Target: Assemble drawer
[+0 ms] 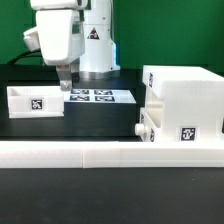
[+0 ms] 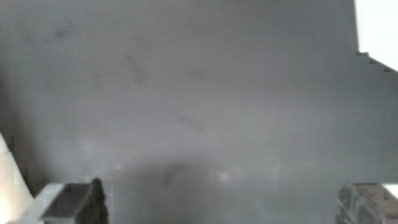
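Note:
The large white boxy housing (image 1: 185, 100) stands at the exterior view's right, with a tag on its front. A small white part (image 1: 149, 128) sticks out at its lower left side; I cannot tell whether it is a tray. One open-top white tray (image 1: 34, 100) with a tag sits at the exterior view's left. My gripper (image 1: 65, 84) hangs well above the black table, between that tray and the marker board (image 1: 97, 97). In the wrist view my gripper (image 2: 222, 205) is open and empty, with both fingertips (image 2: 75, 202) wide apart over bare dark table.
A long low white rail (image 1: 110, 152) runs across the front of the table. The robot's base (image 1: 97, 50) stands behind the marker board. A white edge (image 2: 6, 175) shows at the wrist view's border.

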Tool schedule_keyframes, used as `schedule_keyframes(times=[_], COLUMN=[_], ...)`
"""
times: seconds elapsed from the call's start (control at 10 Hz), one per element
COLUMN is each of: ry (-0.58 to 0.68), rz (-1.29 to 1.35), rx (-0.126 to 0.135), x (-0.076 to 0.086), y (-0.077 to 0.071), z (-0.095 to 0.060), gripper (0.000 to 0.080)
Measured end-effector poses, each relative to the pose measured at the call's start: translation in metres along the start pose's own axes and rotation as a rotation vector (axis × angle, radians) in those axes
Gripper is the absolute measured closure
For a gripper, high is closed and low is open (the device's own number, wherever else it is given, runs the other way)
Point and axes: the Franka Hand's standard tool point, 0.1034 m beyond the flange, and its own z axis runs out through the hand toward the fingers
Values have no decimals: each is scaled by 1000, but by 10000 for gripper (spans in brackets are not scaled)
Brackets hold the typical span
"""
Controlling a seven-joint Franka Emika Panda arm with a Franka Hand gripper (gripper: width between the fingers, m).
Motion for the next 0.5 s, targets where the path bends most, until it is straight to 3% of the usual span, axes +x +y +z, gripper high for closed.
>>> schedule_keyframes(times=[0.5], ry=[2], rz=[281], rx=[3], x=[1], y=[0], z=[2], gripper=[151])
